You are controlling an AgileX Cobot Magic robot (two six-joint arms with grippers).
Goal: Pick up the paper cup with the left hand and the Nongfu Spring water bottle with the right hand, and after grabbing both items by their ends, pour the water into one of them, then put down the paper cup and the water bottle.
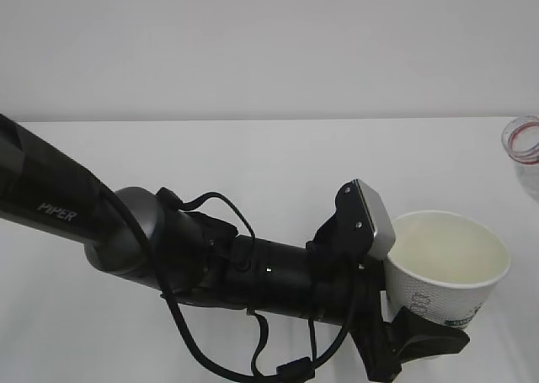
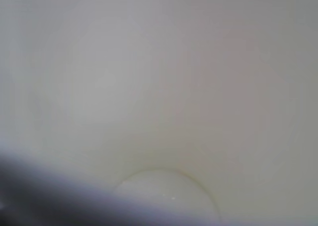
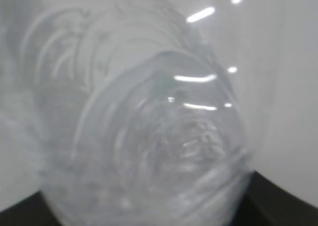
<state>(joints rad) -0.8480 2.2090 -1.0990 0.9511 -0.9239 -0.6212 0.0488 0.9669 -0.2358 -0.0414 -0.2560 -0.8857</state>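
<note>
Nearest the exterior camera: the left hand, black fingers pinched on the lower wall of the paper cup, grey plate of the wrist just behind the cup's rim. Cup lifted clear of the desk, mouth up and tipped slightly toward the camera. Inside of the cup cream and seemingly dry in the exterior view; in the left wrist view only a blurred cream wall and a round base, no water plainly visible, though the blur leaves that uncertain.

Beyond the cup and to its right, at the picture's edge: the neck of the Nongfu Spring water bottle, red ring showing, raised above the cup's rim and apart from it, mouth apparently turned toward the cup. In the right wrist view, ribbed clear plastic filling the frame, black parts of the right hand only as dark corners at the bottom; fingers themselves not shown, so probably closed around the bottle's end, judging by how close the bottle sits.

Farthest: bare white desk running back from the cup to a pale wall.

Done, by the look of it: both pick-ups. Left: bringing the bottle mouth over the cup, pouring, then setting both down.
</note>
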